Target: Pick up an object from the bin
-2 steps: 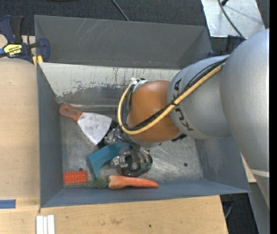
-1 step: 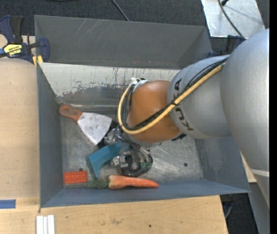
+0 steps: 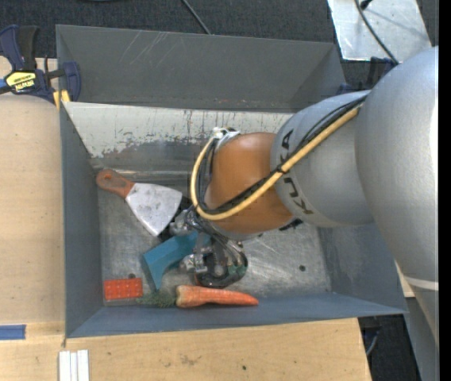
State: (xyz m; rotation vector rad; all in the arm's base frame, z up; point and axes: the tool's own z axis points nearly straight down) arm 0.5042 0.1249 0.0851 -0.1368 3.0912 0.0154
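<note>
Camera view, grey metal bin (image 3: 79, 236): arm (image 3: 344, 173) entering from the right, orange wrist cover (image 3: 237, 185) above the gripper (image 3: 217, 267), which sits low over the front-middle floor. Whether it is spread or closed cannot be told, as the cover hides it. Nearest items: blue block (image 3: 164, 256), tilted, just beside the gripper on the view's left and possibly touching it; orange carrot (image 3: 217, 298) with green top, lying along the front wall just beneath the gripper. Further items: scraper (image 3: 152, 203) with pale blade and orange handle, back left; small red-orange block (image 3: 122, 290), front left, near the carrot's leafy end.
</note>
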